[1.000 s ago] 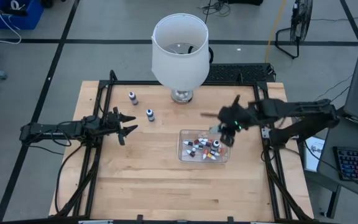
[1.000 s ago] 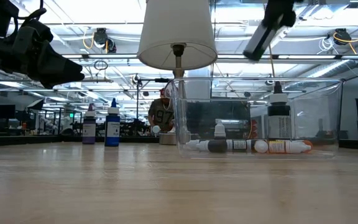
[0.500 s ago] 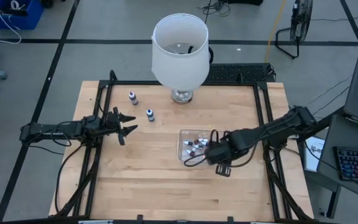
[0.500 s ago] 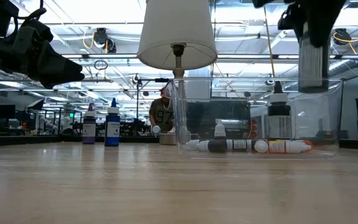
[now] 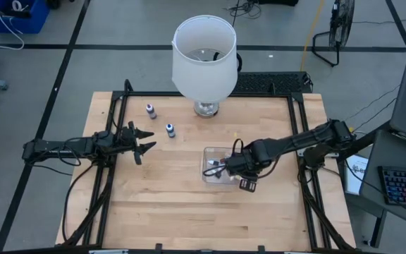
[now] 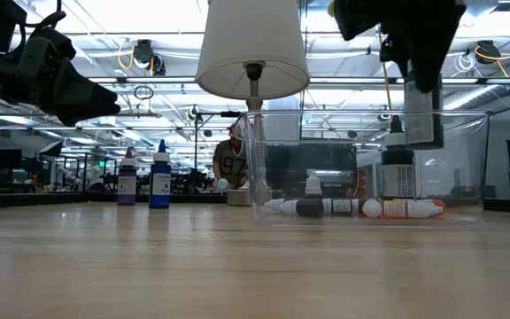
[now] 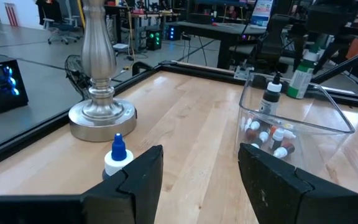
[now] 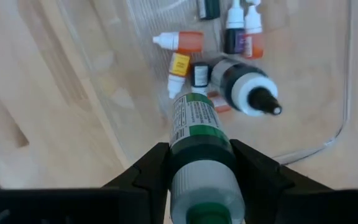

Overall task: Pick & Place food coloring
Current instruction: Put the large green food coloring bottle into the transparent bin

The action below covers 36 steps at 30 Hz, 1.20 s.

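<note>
L to R. Left gripper (image 5: pixel 144 140) hovers over the table's (image 5: pixel 161 204) left side, fingers spread, holding nothing; looks like it's waiting. Two bottles (image 5: pixel 151 110) stand loose on the wood near the lamp (image 5: pixel 203 60), well apart from the tub (image 5: pixel 210 176), so I'd say those are still to do. Center-right: clear tub already has approx. a dozen small bottles (image 8: pixel 185 41) lying inside, plus one bigger dark one w/ white cap (image 8: pixel 247 87). Right gripper (image 8: pixel 197 171) is above the tub, fingers pinching a green-labelled bottle (image 8: pixel 197 134) w/ its length pointing down at the tub. Judgement: most of the set is in, this one is about to drop, two remain outside.
</note>
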Each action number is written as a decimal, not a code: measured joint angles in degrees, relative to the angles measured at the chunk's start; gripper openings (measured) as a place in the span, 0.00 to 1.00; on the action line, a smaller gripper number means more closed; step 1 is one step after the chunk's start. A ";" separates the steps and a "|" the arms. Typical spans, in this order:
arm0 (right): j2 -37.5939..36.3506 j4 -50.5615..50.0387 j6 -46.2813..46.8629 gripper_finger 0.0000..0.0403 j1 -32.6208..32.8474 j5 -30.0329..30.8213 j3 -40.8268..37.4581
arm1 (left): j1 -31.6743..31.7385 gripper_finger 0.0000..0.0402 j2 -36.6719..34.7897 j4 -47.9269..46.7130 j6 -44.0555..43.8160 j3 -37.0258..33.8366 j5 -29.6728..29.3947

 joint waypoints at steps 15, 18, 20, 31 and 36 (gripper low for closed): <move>-0.02 9.47 -1.37 0.33 -1.36 -5.97 -9.89 | 0.00 0.53 0.00 0.00 0.00 0.00 0.00; -0.02 11.55 -1.97 0.33 -1.86 -6.00 -11.38 | 0.00 0.53 0.00 0.00 0.00 0.00 0.00; -0.02 12.72 -2.49 0.33 -2.18 -6.00 -12.26 | 0.00 0.53 0.00 0.01 0.00 0.00 0.00; -0.02 16.73 -2.84 0.33 -3.42 -9.01 -16.70 | 0.00 0.53 0.00 0.00 0.00 0.00 0.00; -0.23 18.33 -2.28 0.33 -3.40 -9.17 -17.68 | 0.00 0.53 -0.01 0.01 0.00 0.00 0.00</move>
